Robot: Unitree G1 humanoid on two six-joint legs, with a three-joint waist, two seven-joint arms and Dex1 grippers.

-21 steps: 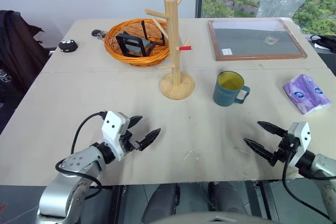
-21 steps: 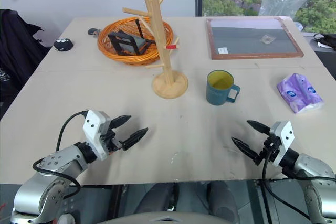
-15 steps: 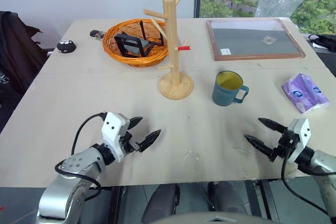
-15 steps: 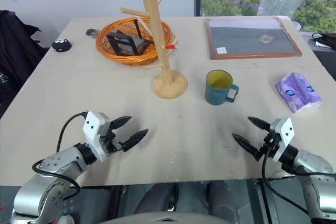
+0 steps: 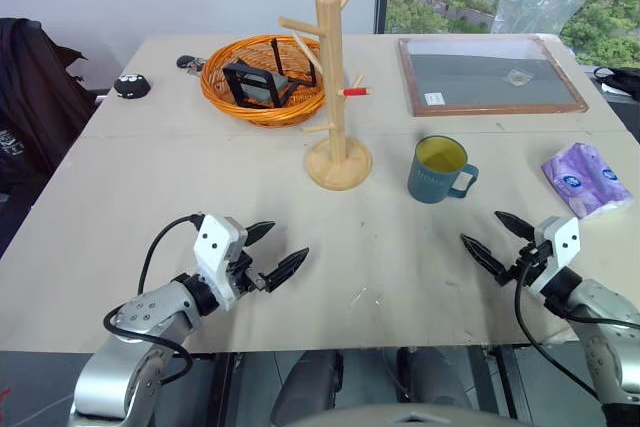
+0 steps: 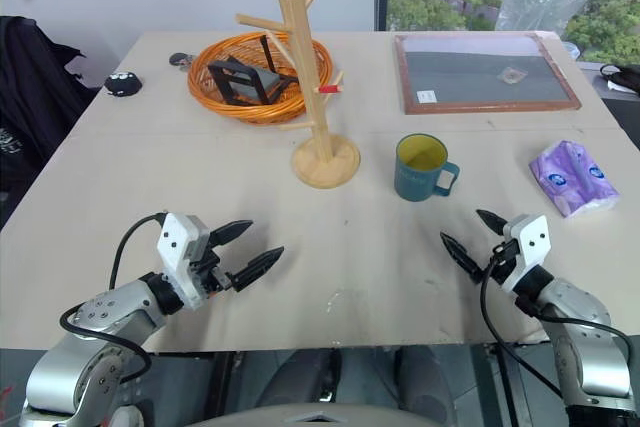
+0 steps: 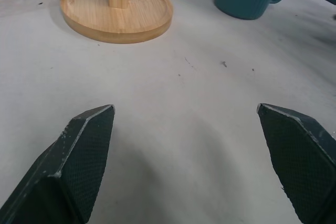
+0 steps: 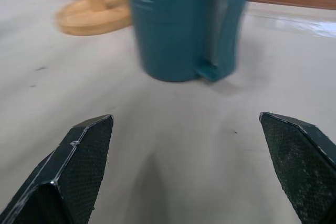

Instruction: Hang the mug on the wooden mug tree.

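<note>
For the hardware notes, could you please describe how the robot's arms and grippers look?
Both arms are silver-grey metal with black looping cables. The left gripper and right gripper each have a white boxy housing and two black, pointed, textured fingers.

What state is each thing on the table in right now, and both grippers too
Mug: upright on the table, unhung, free of both grippers.
Mug tree: upright, pegs bare.
Basket: upright, holding a dark object.
Left gripper: open, empty.
Right gripper: open, empty, pointing at the mug.
</note>
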